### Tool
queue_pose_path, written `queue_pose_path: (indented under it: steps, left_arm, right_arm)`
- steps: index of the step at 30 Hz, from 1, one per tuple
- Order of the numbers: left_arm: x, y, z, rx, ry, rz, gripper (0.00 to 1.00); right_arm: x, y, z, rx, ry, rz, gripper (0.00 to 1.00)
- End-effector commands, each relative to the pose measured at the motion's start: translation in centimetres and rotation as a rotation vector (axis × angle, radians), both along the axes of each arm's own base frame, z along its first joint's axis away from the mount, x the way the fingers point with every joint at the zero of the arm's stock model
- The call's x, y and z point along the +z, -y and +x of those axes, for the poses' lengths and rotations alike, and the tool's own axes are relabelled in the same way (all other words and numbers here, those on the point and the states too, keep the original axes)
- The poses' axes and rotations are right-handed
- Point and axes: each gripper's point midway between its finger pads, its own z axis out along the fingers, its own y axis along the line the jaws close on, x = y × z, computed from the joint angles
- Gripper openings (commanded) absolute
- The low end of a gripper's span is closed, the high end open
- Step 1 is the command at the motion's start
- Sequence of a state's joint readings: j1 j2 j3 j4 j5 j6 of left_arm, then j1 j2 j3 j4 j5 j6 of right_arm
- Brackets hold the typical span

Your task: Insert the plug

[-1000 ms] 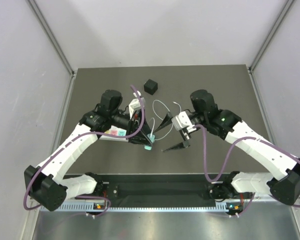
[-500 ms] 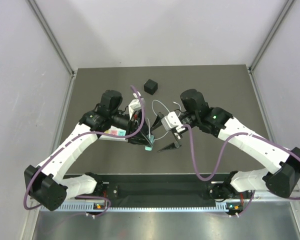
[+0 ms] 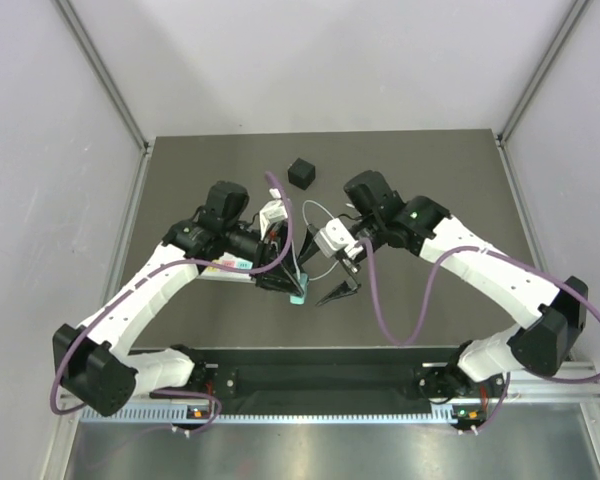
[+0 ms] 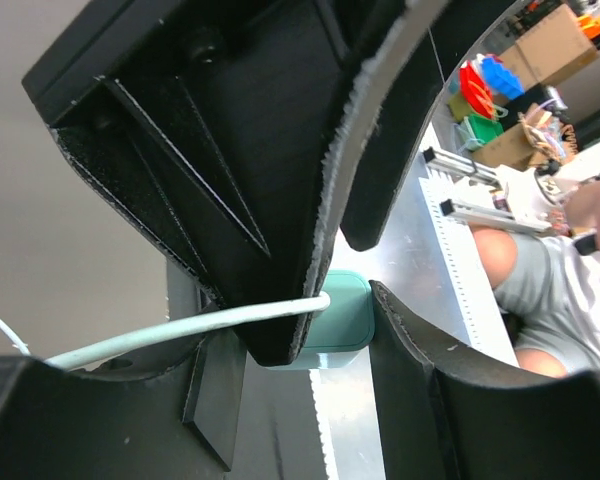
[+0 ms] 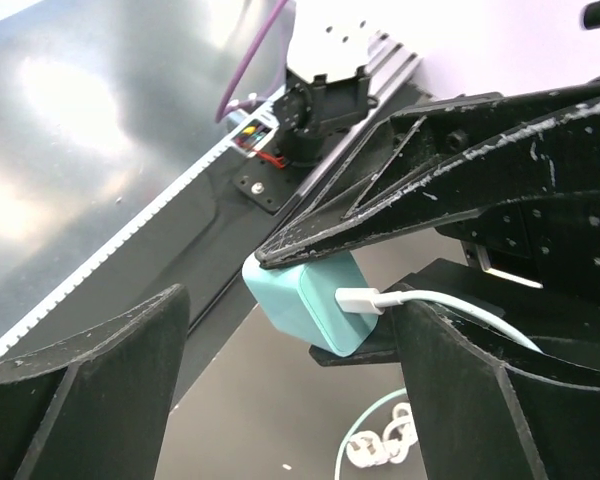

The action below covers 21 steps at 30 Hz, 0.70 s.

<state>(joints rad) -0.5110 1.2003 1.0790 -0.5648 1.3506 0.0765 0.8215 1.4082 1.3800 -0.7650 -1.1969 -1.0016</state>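
Note:
My left gripper (image 3: 292,285) is shut on a small teal adapter block (image 3: 298,296) with a pale cable (image 5: 460,305) plugged into it, held high above the table. In the left wrist view (image 4: 342,318) the block (image 4: 348,305) sits between the pads. My right gripper (image 3: 338,270) is open, and in the right wrist view (image 5: 290,308) its fingers stand wide on either side of the block (image 5: 305,305) without touching it. A small black cube-shaped plug (image 3: 300,172) lies alone at the back of the table; no wire shows on it. The white power strip (image 3: 230,265) lies under my left arm.
A thin pale wire (image 3: 325,210) loops on the dark mat between the arms. A short coiled white cord (image 5: 380,440) lies below the held block. The black rail (image 3: 320,378) and arm bases run along the near edge. Grey walls enclose the table.
My right arm has swung left toward the left gripper, and its open fingers now straddle the teal block. The left gripper has kept hold and barely moved.

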Motion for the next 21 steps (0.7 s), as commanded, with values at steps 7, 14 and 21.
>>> queue_pose_path:
  steps: [7,14,21]
  left_arm:
    - [2.2,0.7,0.0,-0.071,0.072,-0.066,0.00]
    - [1.9,1.6,3.5,0.095,0.162,0.005,0.00]
    - [5.0,2.7,8.4,0.429,0.090,0.002,0.00]
  right_arm:
    - [-0.1,0.2,-0.7,0.063,0.061,0.019,0.74]
    - [-0.8,1.2,2.2,-0.271,0.022,-0.033,1.00]
    - [4.3,3.4,7.9,-0.843,-0.087,0.198,1.00]
